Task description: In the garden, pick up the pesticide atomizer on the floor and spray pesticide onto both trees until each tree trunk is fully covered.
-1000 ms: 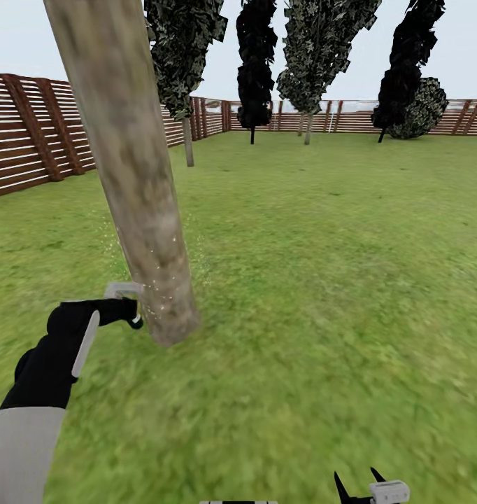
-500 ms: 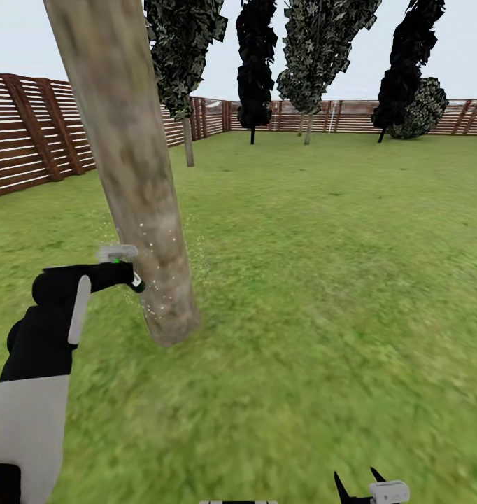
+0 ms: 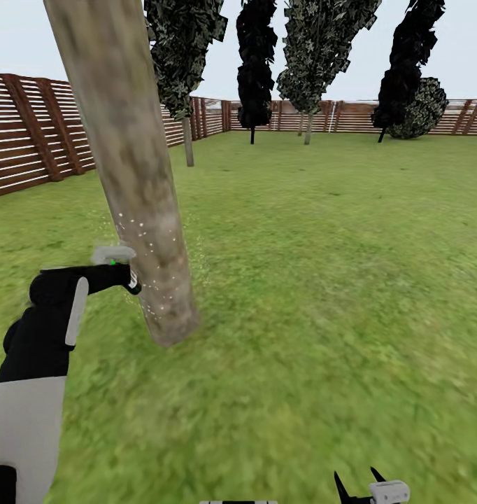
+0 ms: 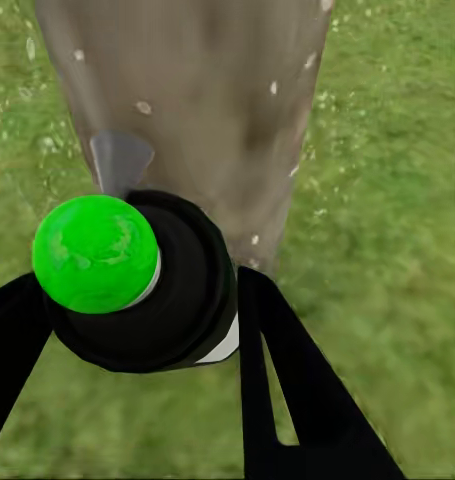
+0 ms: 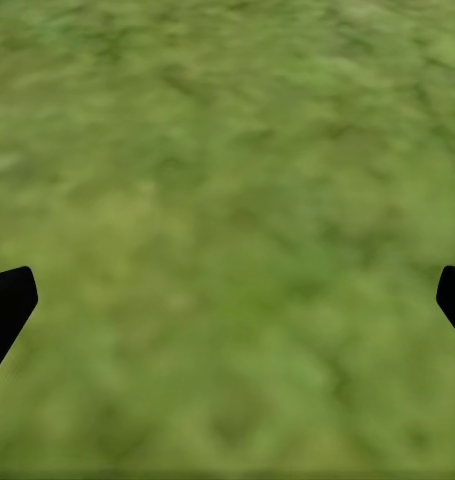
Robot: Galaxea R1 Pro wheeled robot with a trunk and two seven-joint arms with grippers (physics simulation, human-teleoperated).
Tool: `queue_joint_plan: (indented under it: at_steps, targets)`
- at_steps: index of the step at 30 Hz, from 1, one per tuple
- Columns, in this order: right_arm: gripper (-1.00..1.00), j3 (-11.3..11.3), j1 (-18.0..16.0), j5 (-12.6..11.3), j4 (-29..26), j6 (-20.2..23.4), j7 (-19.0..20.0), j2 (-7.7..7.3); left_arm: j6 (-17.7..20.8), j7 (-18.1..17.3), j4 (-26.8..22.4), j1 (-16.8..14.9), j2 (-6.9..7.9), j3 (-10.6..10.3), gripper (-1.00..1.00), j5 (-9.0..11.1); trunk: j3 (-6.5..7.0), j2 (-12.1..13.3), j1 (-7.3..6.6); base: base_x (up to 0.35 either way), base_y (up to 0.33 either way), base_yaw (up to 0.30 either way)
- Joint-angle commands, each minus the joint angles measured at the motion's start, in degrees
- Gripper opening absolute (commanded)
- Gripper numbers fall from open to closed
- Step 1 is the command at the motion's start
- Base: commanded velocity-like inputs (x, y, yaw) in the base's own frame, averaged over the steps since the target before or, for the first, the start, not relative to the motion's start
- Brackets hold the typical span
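Note:
A thick pale mottled tree trunk (image 3: 137, 182) leans across the left of the head view, standing in the grass lawn (image 3: 322, 280). White spray specks dot its lower part. My left gripper (image 3: 126, 277) is right beside the trunk's left side, shut on the pesticide atomizer (image 3: 113, 257). In the left wrist view the atomizer (image 4: 152, 290) is a black body with a bright green knob, held between the two black fingers (image 4: 297, 390) and pointing at the tree trunk (image 4: 187, 100). My right gripper (image 3: 370, 486) hangs low at the frame's bottom edge, open over bare grass (image 5: 227, 240).
A brown slat fence (image 3: 29, 133) runs along the left and the far side. Farther off stand a pale-trunked tree (image 3: 188, 140) near the fence, another (image 3: 308, 70) at the back, and black-leaved trees (image 3: 254, 70). Open lawn stretches to the right.
My left arm has risen along the trunk with the atomizer in it, most of that in the first half second. White specks now show higher on the trunk. The right gripper has not moved.

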Motion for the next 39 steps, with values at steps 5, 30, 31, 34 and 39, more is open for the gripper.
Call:
queue_joint_plan:
  at_steps: [5, 30, 31, 34, 39]
  targets:
    - [1.00, 0.1, 0.0, 0.0, 0.0, 0.0, 0.0, 0.00, -2.2, 0.3, 7.3, 4.4, 0.00, -0.1, -1.00, -0.3, 0.01, 0.0, -0.01, 0.000, 0.000, 0.000]
    - [1.00, 0.0, 0.0, -0.1, 0.0, 0.1, 0.0, 0.09, -40.8, 17.1, 40.0, 12.7, -5.40, 0.1, -1.00, 0.4, 0.01, 0.0, -0.01, 0.029, -0.058, 0.000]
    - [1.00, 0.0, 0.1, -0.1, 0.0, 0.1, 0.0, 0.13, -40.8, 17.1, 40.0, 12.7, -5.59, 0.1, -1.00, 0.4, 0.01, 0.0, -0.01, 0.039, -0.269, 0.000]
    - [1.00, 0.0, 0.0, -0.1, 0.0, 0.1, 0.0, 0.15, -40.8, 17.1, 40.0, 12.7, -5.68, 0.1, -1.00, 0.4, 0.01, 0.0, -0.01, 0.010, -0.272, 0.000]
    - [1.00, 0.0, 0.0, -0.1, 0.0, 0.1, 0.0, 0.15, -40.7, 17.1, 40.0, 12.7, -5.76, 0.1, -1.00, 0.4, 0.01, 0.0, -0.01, 0.000, -0.274, 0.000]
